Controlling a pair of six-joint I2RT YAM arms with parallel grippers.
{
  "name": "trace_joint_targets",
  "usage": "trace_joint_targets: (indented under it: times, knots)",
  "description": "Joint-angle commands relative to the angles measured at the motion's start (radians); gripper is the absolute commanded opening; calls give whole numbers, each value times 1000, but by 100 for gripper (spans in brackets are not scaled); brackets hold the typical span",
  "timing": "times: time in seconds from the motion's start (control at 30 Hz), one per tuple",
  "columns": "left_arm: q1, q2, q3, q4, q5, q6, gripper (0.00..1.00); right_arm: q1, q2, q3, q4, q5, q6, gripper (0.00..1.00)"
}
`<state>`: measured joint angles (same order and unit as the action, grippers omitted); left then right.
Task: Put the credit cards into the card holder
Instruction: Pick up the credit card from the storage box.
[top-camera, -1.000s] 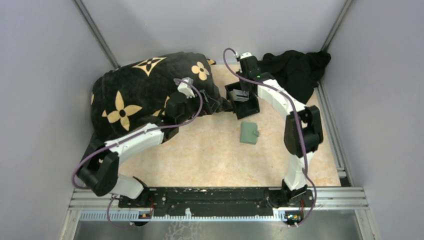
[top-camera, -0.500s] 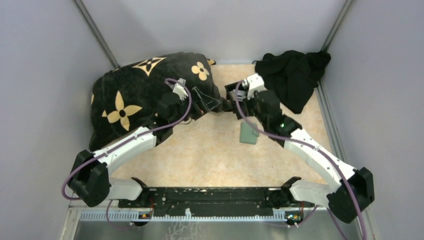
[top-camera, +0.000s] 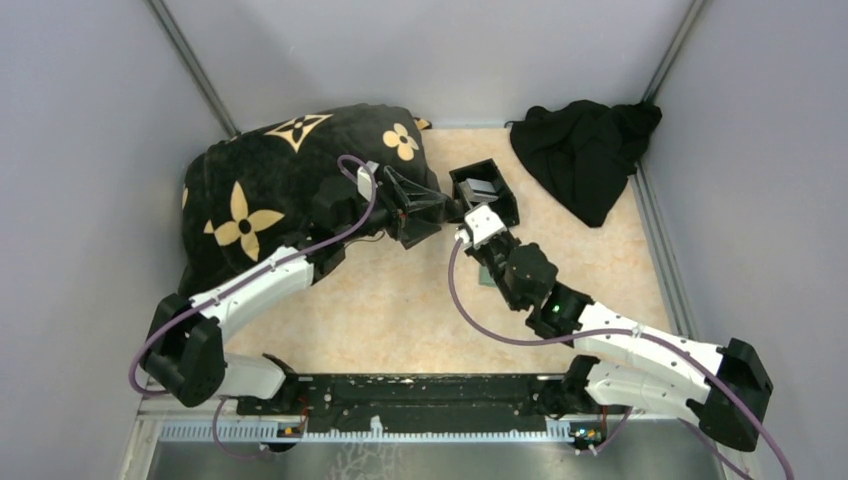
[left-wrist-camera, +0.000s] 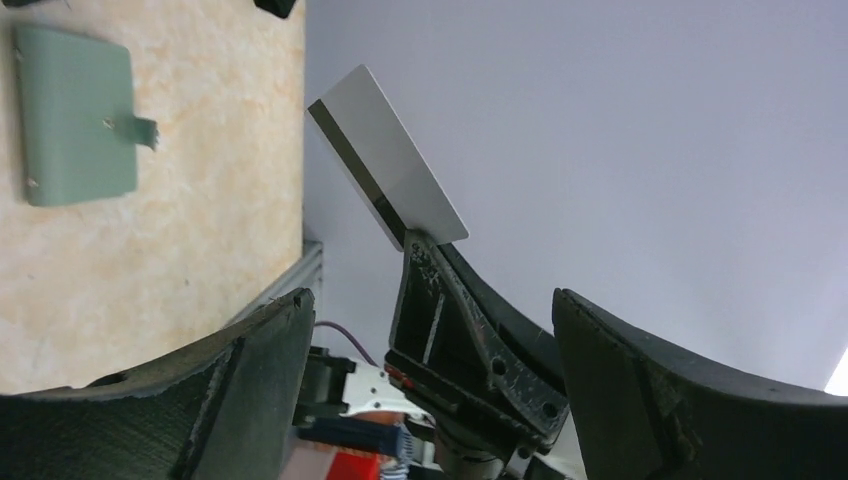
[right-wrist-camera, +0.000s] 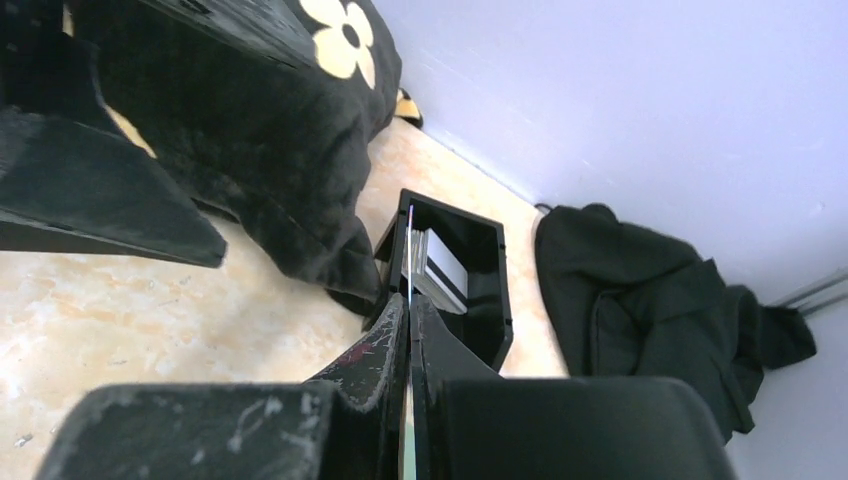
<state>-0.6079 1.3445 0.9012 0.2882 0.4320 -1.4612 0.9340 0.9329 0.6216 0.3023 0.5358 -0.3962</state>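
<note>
My right gripper (right-wrist-camera: 409, 300) is shut on a thin pale credit card, seen edge-on (right-wrist-camera: 410, 255) in its own view. In the left wrist view the card (left-wrist-camera: 385, 160) sticks up from the right gripper's black fingers (left-wrist-camera: 460, 330). My left gripper (left-wrist-camera: 430, 340) is open and empty, with its jaws wide on either side of the right gripper. In the top view the left gripper (top-camera: 436, 208) faces the right gripper (top-camera: 463, 210). The grey-green card holder (left-wrist-camera: 75, 115) lies flat on the table. Further cards (right-wrist-camera: 440, 272) stand in the black box (right-wrist-camera: 495, 300).
The black open-topped box (top-camera: 485, 190) stands just beyond both grippers. A big black cushion with tan flowers (top-camera: 270, 190) fills the far left. A black cloth (top-camera: 590, 150) lies in the far right corner. Grey walls enclose the table.
My right arm has swung back from the black box toward the table's middle with a card in its fingers. My left gripper has risen and turned to meet it.
</note>
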Motion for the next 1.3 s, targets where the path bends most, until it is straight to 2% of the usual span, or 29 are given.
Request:
trace_joint_targets:
  times: [0.0, 0.13, 0.3, 0.33, 0.4, 0.67, 0.77, 0.93, 1.27]
  knots:
    - [22, 32, -52, 135, 127, -160, 93, 82, 0, -15, 181, 90, -124, 0]
    - [27, 74, -48, 183, 183, -191, 92, 150, 9, -53, 273, 120, -197, 0]
    - [31, 120, -22, 216, 235, -213, 91, 179, 27, -54, 283, 106, -234, 0]
    - [33, 123, -19, 217, 237, -212, 97, 185, 31, -54, 282, 104, -239, 0]
    - [37, 129, -18, 220, 238, -212, 99, 196, 35, -62, 289, 101, -250, 0]
    - [42, 173, -10, 252, 262, -221, 95, 238, 61, -67, 277, 76, -288, 0]
    - [44, 188, -8, 260, 275, -219, 90, 249, 73, -63, 269, 69, -295, 0]
    - [58, 189, -24, 297, 294, -224, 71, 275, 112, -55, 238, 80, -320, 0]
    - [90, 180, -65, 348, 343, -228, 41, 288, 140, -53, 221, 94, -345, 0]
